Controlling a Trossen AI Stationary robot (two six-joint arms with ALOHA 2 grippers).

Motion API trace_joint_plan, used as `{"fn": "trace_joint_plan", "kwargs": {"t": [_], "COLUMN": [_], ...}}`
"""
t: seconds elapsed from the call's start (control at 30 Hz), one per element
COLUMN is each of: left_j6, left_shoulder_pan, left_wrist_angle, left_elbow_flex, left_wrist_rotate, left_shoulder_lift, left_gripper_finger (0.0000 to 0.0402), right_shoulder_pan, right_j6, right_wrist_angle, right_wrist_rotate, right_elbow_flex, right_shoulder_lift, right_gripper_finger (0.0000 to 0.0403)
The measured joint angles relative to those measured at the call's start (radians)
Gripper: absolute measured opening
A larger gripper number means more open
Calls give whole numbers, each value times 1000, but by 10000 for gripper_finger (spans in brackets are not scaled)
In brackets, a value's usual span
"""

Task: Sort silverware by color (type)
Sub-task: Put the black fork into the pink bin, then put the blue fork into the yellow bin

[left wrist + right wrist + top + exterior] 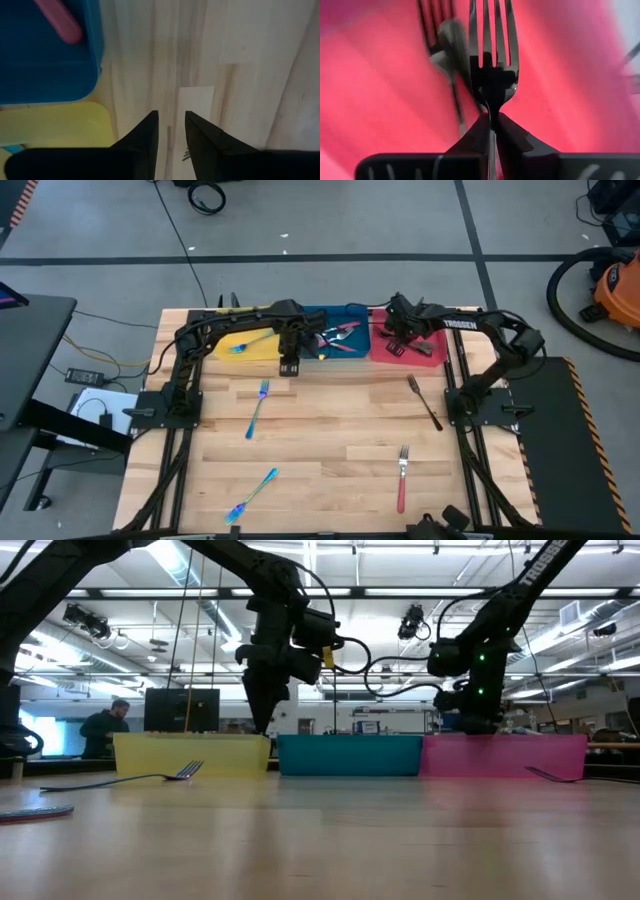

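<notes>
My right gripper (398, 346) is over the red tray (432, 359), shut on a dark fork (492, 60). Another dark fork (449, 45) lies in that tray. My left gripper (290, 364) hangs open and empty over bare wood just in front of where the yellow tray (225, 350) and blue tray (312, 355) meet. An iridescent fork (245, 343) lies in the yellow tray, and red-handled pieces (340, 337) lie in the blue one. Flat on the table lie two iridescent forks (259, 408) (250, 495), a dark fork (424, 401) and a red-handled fork (402, 478). My right gripper pinches the dark fork's neck (491, 107), just below the tines, between its two fingertips. The fork runs along the fingers, tines pointing on past them, with its handle hidden between the fingers. The gripper comes from above, over the red tray floor; whether the fork touches it, I cannot tell.
The three trays stand in a row along the table's far edge, yellow, blue, red (505, 755) from left to right. The arm bases stand at the table's left and right sides. The wooden top (330, 430) between the loose forks is open room.
</notes>
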Motion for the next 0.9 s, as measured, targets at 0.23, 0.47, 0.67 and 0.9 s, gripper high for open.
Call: {"fn": "trace_joint_plan", "kwargs": {"t": [0.23, 0.47, 0.67, 0.9], "left_j6": [-49, -74, -117, -181], "left_shoulder_pan": [4, -4, -4, -25], "left_wrist_angle": [-35, -89, -132, -214], "left_elbow_flex": [0, 0, 0, 0], "left_wrist_rotate": [1, 2, 3, 69], "left_shoulder_lift": [0, 0, 0, 0], "left_gripper_finger": [96, 96, 96, 96], "right_shoulder_pan": [2, 8, 30, 80], "right_j6": [-19, -22, -23, -21], "right_wrist_angle": [0, 27, 25, 24], "right_wrist_rotate": [-22, 46, 89, 90], "right_elbow_flex": [3, -1, -1, -1], "right_shoulder_lift": [27, -14, -53, -112], "right_gripper_finger": [64, 87, 100, 100]}}
